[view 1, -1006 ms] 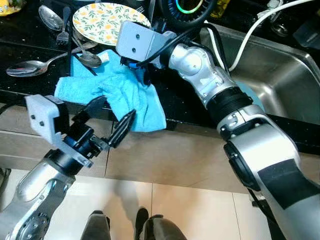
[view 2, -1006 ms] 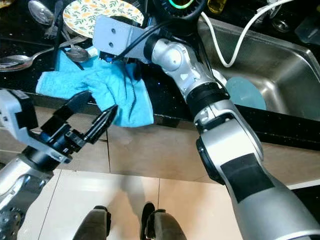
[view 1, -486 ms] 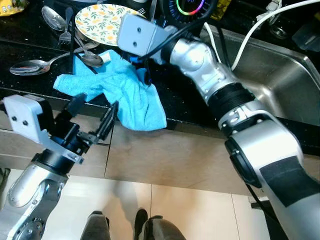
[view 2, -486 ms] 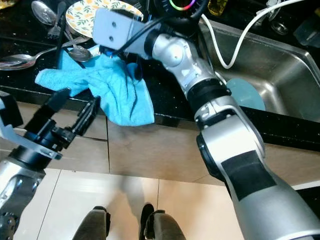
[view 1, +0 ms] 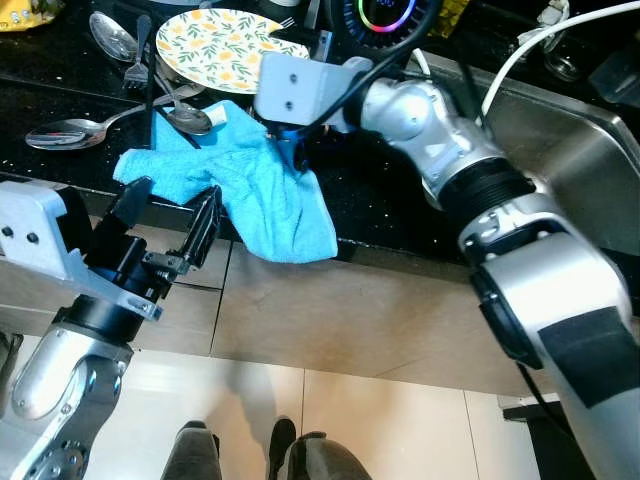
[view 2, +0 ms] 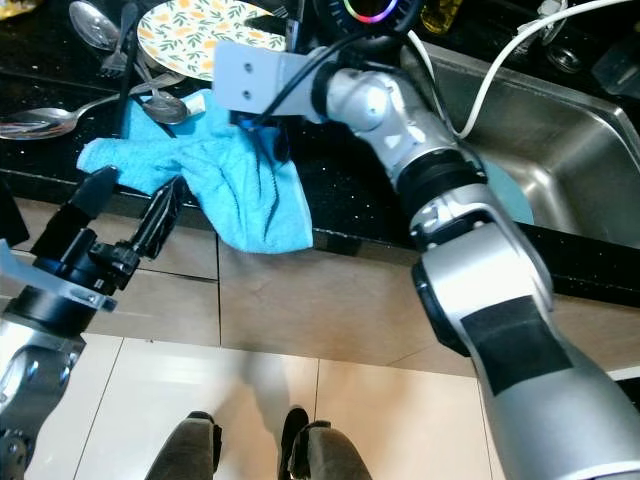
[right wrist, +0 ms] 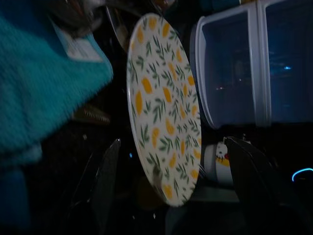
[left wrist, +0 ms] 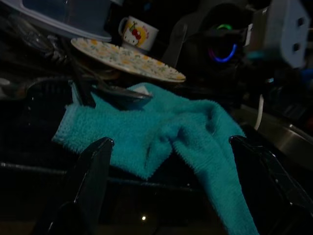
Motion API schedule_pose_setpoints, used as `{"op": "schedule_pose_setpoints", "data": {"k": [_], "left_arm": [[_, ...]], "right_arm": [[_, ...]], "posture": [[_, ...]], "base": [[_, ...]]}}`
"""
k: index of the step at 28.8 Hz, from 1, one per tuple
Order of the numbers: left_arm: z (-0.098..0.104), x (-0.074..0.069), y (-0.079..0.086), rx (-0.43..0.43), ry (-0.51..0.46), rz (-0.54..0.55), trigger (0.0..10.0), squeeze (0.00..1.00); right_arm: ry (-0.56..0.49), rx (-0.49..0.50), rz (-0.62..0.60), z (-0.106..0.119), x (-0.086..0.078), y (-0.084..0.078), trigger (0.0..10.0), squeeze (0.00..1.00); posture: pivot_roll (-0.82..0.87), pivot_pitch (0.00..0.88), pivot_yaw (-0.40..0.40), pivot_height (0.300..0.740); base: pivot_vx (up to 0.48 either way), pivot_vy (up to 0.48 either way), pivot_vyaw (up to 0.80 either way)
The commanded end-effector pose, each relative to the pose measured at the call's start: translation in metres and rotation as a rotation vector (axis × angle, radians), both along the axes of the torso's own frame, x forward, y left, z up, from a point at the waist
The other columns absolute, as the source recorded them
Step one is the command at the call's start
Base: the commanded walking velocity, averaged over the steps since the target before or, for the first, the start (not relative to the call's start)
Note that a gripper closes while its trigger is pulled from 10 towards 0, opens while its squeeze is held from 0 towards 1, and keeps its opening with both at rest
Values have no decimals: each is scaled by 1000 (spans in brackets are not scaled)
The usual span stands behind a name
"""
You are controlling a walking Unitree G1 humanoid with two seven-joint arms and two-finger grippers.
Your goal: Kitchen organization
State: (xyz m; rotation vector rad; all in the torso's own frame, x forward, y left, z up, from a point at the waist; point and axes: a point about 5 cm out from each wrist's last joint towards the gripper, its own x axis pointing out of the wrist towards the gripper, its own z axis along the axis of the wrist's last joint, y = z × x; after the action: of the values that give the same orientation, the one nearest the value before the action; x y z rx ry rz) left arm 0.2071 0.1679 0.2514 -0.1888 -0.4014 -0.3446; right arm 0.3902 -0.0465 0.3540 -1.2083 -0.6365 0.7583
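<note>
A blue towel [view 1: 255,185] lies crumpled on the black counter [view 1: 400,200], one corner hanging over the front edge. My right gripper [view 1: 288,148] is open just above the towel's far side, under its grey mount; in the right wrist view its fingers [right wrist: 105,183] stand apart, facing a floral plate [right wrist: 161,112]. My left gripper [view 1: 170,212] is open just in front of the counter edge, at the towel's left part; in the left wrist view the towel [left wrist: 161,132] lies ahead between the fingers [left wrist: 93,171]. Nothing is held.
The floral plate [view 1: 225,48] sits behind the towel with spoons [view 1: 70,130] and a fork [view 1: 140,55] at its left. A steel sink [view 1: 570,160] with a white cable [view 1: 520,40] lies to the right. A cartoon mug [left wrist: 138,33] and a ring-lit device [view 1: 385,15] stand behind.
My left gripper has moved left from the hanging corner to the counter edge, beside the towel's left part. The right gripper has shifted slightly right over the towel.
</note>
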Motion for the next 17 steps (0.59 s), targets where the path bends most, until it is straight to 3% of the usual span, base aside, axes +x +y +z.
{"op": "schedule_pose_setpoints", "data": {"k": [1,5,12,17], "left_arm": [[1,-4,-5,-14,6,-20,10000,0],[3,-3,-2,-16,-4,3,10000,0],[8,-2,5,-23,-13,43,10000,0],[8,-3,3,-28,-9,38,10000,0]], "right_arm": [[-13,-15,-17,5,1,-7,10000,0],[-38,-12,-37,6,2,-4,10000,0],[-31,-80,10,-13,-2,19,10000,0],[-23,-105,12,-12,-1,16,10000,0]], "posture": [[361,200,-220,740],[359,201,-223,740],[359,206,-221,740],[356,208,-225,740]], "base": [[0,0,0],[0,0,0],[0,0,0],[0,0,0]]}}
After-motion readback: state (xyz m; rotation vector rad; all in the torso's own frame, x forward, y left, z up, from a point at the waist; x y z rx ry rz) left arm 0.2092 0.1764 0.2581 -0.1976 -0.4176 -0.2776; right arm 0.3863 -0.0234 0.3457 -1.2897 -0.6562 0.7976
